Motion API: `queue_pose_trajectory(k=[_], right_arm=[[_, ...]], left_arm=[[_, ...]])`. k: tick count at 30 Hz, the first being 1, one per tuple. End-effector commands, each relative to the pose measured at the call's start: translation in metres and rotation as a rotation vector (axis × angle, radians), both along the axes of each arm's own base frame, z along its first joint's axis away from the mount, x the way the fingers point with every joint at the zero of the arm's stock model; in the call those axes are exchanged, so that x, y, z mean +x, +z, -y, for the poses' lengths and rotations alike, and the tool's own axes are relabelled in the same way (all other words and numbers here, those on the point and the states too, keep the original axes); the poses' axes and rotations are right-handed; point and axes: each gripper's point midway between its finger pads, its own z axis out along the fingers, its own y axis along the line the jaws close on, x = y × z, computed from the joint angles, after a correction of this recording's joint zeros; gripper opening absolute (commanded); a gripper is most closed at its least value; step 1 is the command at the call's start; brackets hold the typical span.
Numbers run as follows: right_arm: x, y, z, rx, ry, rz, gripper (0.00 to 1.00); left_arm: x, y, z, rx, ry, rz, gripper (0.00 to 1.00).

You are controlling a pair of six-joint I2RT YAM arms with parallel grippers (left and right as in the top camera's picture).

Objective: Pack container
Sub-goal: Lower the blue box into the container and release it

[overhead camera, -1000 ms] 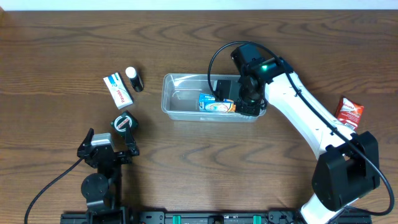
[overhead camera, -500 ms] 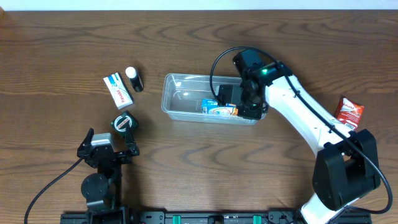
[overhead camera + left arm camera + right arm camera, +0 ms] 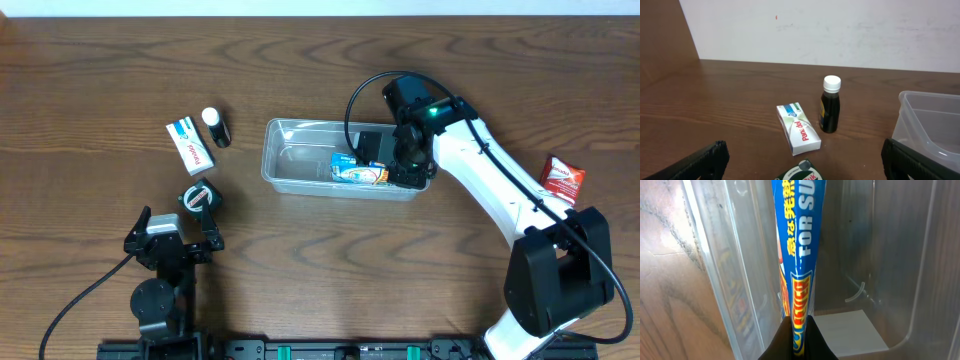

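Observation:
The clear plastic container [image 3: 300, 160] sits mid-table; its wall [image 3: 715, 265] also fills the right wrist view. Inside its right end my right gripper [image 3: 385, 172] is shut on a flat blue, yellow and red packet [image 3: 358, 173], seen edge-on in the wrist view as the packet [image 3: 799, 240] pinched between the black fingertips [image 3: 812, 342]. My left gripper [image 3: 178, 232] stands open near the front left, its fingers [image 3: 702, 160] spread wide with nothing between them, just in front of a round green ointment tin [image 3: 198, 196].
A white Panadol box [image 3: 188, 144] and a small dark bottle with a white cap [image 3: 215, 127] lie left of the container. A red sachet [image 3: 562, 181] lies at the far right. A container corner [image 3: 930, 125] shows in the left wrist view.
My right gripper has carried the packet a little to the right and lower inside the container, which has shifted slightly right with it. The left arm has not moved.

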Motion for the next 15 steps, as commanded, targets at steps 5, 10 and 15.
queue_pose_trajectory(k=[5,10,15], right_arm=[[-0.0116,-0.0008,-0.0104,0.066,0.079,-0.051,0.02],[-0.0113,-0.0008,-0.0104,0.066,0.079,-0.05,0.02],[-0.0113,-0.0009,-0.0099,0.066,0.077,-0.051,0.08]], left_arm=[[-0.0006,-0.0151,0.0019,-0.001,-0.011,-0.046,0.98],[-0.0006,-0.0151,0.0019,-0.002,-0.011,-0.046,0.98],[-0.0006,-0.0151,0.0019,-0.002,-0.011,-0.046,0.98]])
